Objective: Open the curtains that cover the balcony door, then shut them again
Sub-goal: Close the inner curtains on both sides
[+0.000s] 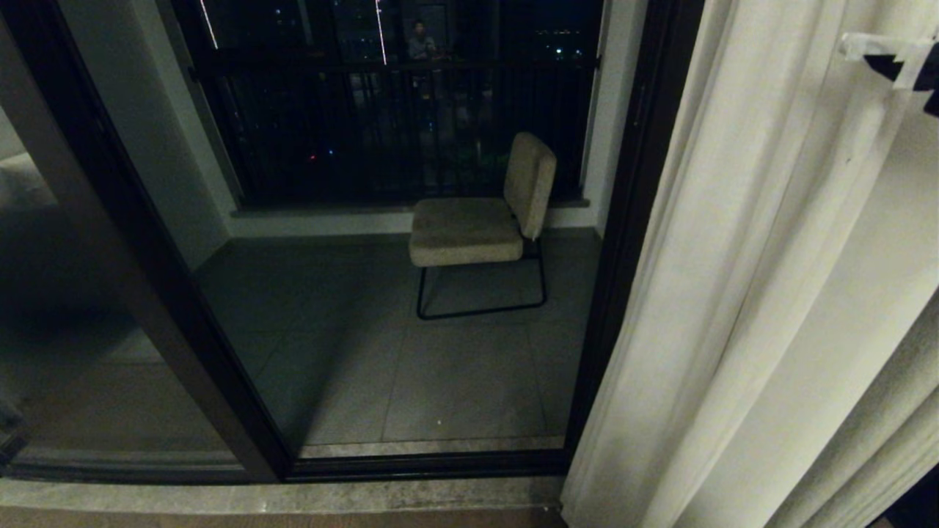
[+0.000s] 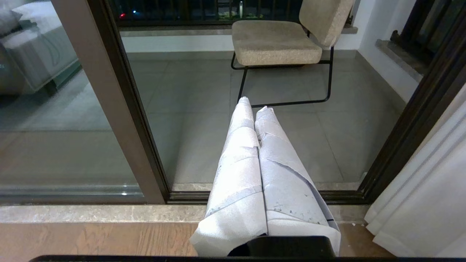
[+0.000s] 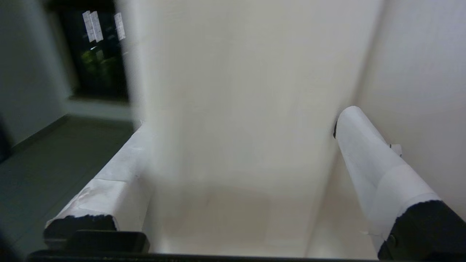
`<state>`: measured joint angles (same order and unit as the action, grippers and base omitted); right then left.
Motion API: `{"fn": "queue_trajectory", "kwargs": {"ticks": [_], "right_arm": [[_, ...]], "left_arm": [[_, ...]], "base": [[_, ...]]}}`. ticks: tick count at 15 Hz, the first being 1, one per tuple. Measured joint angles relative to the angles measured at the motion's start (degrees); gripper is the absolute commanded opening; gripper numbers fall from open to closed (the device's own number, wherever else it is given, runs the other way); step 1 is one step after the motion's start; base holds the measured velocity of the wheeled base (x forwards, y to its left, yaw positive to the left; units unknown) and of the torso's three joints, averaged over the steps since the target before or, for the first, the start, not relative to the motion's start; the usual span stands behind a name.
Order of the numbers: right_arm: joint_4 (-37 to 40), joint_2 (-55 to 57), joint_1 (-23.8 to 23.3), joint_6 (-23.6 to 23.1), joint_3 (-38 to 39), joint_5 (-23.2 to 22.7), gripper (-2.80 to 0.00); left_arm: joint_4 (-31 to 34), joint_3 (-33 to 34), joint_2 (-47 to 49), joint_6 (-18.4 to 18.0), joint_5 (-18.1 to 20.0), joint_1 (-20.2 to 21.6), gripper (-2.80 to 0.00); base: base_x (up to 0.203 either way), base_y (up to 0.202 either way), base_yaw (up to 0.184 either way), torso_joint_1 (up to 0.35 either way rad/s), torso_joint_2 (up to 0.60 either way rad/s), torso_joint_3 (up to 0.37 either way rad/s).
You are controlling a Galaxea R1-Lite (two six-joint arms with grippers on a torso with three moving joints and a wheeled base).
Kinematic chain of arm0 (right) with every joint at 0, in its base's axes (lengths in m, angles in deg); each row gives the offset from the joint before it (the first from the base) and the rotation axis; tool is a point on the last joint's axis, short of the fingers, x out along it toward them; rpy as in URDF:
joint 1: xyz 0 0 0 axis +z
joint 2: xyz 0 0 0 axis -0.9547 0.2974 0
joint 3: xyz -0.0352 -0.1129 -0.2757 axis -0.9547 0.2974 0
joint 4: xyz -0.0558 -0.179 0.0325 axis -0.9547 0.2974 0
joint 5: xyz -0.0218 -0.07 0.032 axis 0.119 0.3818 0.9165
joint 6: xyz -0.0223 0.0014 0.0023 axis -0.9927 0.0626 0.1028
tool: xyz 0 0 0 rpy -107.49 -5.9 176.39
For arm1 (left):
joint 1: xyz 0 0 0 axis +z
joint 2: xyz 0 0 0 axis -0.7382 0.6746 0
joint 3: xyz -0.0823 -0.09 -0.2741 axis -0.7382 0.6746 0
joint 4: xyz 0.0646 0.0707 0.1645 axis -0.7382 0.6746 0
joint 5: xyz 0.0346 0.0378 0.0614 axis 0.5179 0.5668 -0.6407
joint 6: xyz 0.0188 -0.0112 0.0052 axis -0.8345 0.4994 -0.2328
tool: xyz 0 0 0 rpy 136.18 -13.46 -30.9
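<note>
The curtain hangs bunched in deep cream folds at the right side of the balcony door, leaving the glass bare from its dark frame across to the left. Through the pane a padded chair stands out on the tiled balcony floor, with the black railing behind it.

The right gripper is up against the fabric, its paper-wrapped fingers spread wide with a fold of curtain lying between them. One finger sits at the curtain's free edge, the other further into the pleats. Nothing is pinched yet; the cloth merely passes through the gap. From the head camera only a bit of that gripper shows, high at the right, against the folds.

The left gripper is parked low in front of the door sill, its two wrapped fingers pressed together and holding nothing.

With the curtain already pulled aside, I judge the opening half done and the closing half just starting. The next move calls for the right claw to close firmly on that fold near the free edge, then draw it leftward across the glass. The fabric is thin and slippery-looking, so a shallow pinch might slide off.
</note>
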<state>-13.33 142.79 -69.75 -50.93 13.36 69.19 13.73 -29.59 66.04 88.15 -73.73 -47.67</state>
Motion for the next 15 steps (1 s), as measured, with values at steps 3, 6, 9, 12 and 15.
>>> {"fn": "queue_trajectory", "kwargs": {"ticks": [3,6,9,12,15], "right_arm": [[-5.4,4.1,-0.7,0.0,-2.5,2.9,0.0],[-8.6,7.2,-1.2,0.0,-5.0,3.2,0.0],[-8.8,9.3,-2.0,0.0,-7.6,3.2,-2.8],[-9.6,11.0,-3.0,0.2,-9.4,3.1,-2.8],[-9.9,11.3,-3.2,1.7,-9.5,3.1,-2.8]], "left_arm": [[0.0,0.0,0.0,0.0,0.0,0.0,-2.8],[0.0,0.0,0.0,0.0,0.0,0.0,-2.8],[0.0,0.0,0.0,0.0,0.0,0.0,-2.8],[0.0,0.0,0.0,0.0,0.0,0.0,-2.8],[0.0,0.0,0.0,0.0,0.0,0.0,-2.8]], "base": [[0.0,0.0,0.0,0.0,0.0,0.0],[0.0,0.0,0.0,0.0,0.0,0.0],[0.0,0.0,0.0,0.0,0.0,0.0],[0.0,0.0,0.0,0.0,0.0,0.0],[0.0,0.0,0.0,0.0,0.0,0.0]]}}
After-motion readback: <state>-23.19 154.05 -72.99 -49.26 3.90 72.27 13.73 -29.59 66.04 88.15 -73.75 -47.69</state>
